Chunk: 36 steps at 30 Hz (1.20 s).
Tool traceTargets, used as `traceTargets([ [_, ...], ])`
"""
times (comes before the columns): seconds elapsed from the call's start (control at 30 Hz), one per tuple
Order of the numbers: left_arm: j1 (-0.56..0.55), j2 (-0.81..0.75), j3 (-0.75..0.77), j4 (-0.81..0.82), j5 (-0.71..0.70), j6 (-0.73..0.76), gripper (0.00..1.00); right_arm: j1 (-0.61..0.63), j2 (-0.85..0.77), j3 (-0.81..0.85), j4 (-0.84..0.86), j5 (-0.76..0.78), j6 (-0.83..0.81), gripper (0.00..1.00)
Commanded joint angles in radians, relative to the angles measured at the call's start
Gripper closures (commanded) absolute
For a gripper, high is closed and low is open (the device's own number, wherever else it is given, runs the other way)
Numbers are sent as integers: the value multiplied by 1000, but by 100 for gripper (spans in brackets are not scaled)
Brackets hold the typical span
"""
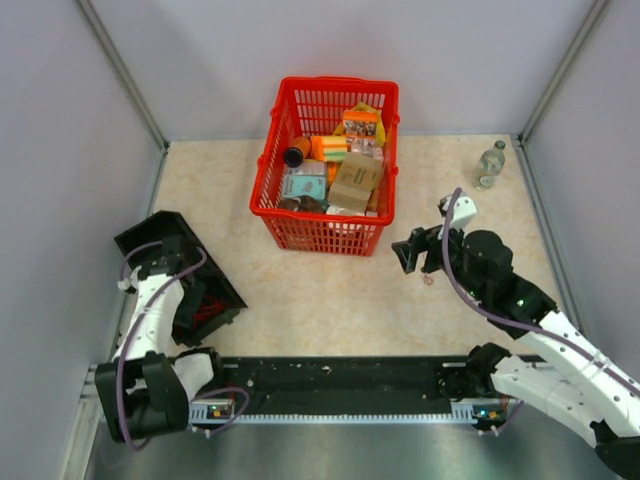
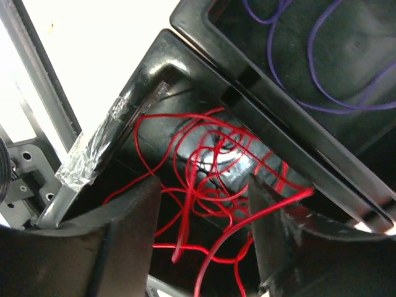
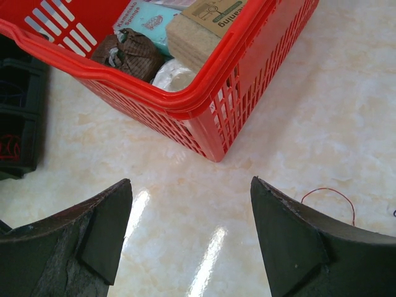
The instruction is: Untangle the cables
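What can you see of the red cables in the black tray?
The cables are thin, glossy red wires, looped over one another in a loose tangle. They lie in the black tray, resting on its floor. Several strands run between the fingers of the open left claw; whether they touch it is unclear.

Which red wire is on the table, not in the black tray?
The lone thin loop beside the right gripper; the other red wires lie tangled in the tray at the left gripper.
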Motion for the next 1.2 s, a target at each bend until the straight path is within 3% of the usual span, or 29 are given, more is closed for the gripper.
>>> traceTargets([
  [0.0,7,-129,20,9,-25,3,24,13,3,-8,15,-23,18,24],
  [0.1,7,-201,80,-48,-27,46,4,13,8,-2,0,-40,38,24],
  [0.4,7,-440,180,-103,71,236,1,-42,101,70,-194,2,218,23],
  [0.47,5,-500,174,6,216,430,4,-115,127,66,-241,0,288,22],
  [0.53,5,-545,155,137,493,573,8,-250,207,48,-247,-142,333,21],
  [0.63,-7,-583,117,313,892,598,11,-388,328,38,-247,-255,345,23],
  [0.7,-44,-592,99,395,1028,575,11,-414,399,55,-244,-222,350,24],
  [0.8,-165,-601,105,456,1088,586,11,-416,486,67,-169,-186,348,25],
  [0.93,-387,-565,115,493,1056,606,11,-427,662,98,-136,-151,324,30],
  [1.07,-634,-500,126,518,946,598,15,-427,733,52,-28,-157,312,46],
  [1.17,-818,-467,122,588,819,586,16,-425,799,70,23,-97,260,48],
])
